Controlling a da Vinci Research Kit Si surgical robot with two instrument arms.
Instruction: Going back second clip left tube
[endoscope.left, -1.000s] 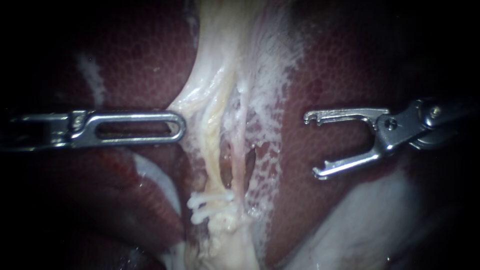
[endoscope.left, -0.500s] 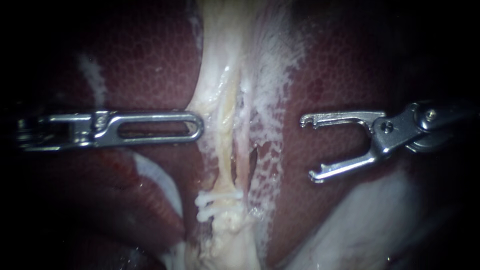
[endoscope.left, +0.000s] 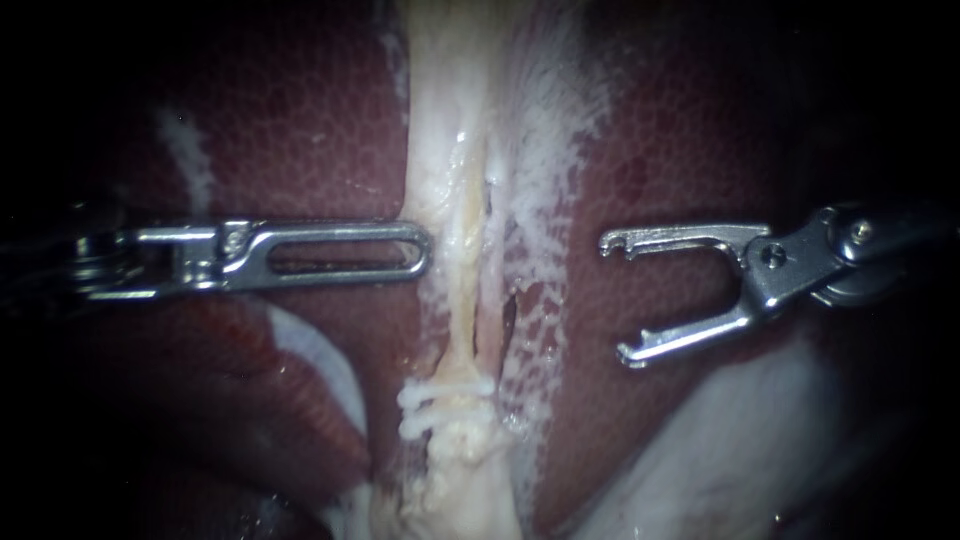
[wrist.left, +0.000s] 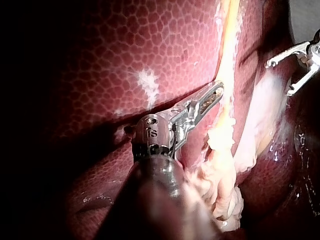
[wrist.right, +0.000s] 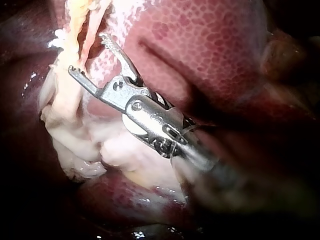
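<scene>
So the left tube (endoscope.left: 458, 300) is that yellowish cord running straight up and down the middle of the endoscope view, sitting inside a pale strip (endoscope.left: 440, 150) of tissue that lies over the dark red liver (endoscope.left: 300, 130). Low down on the tube there's a white clip (endoscope.left: 445, 398) across it. It looks like two white bars stacked close together, and I honestly can't tell if that's one clip or two. Just beside the left tube, on its right, runs a thinner pinkish right tube (endoscope.left: 490, 310), with a dark slit opening next to it.

The left instrument (endoscope.left: 420, 250) comes in level and meets the tube's left side well above the clip. Its jaws are pressed together, and the tips look to have the edge of the pale strip nipped between them. From the left wrist camera you get the same thing: jaws together, tip right up against the yellow cord.

The right instrument (endoscope.left: 619, 296) sits well off to the tube's right, over bare liver. Its jaws are spread wide with little hooked tips, nothing between them and nothing touching them. The right wrist camera shows those spread jaws pointing toward the tubes, but apart from them.

Farther right and lower than the clip there's a whitish patch (endoscope.left: 720, 440) on the liver.
</scene>
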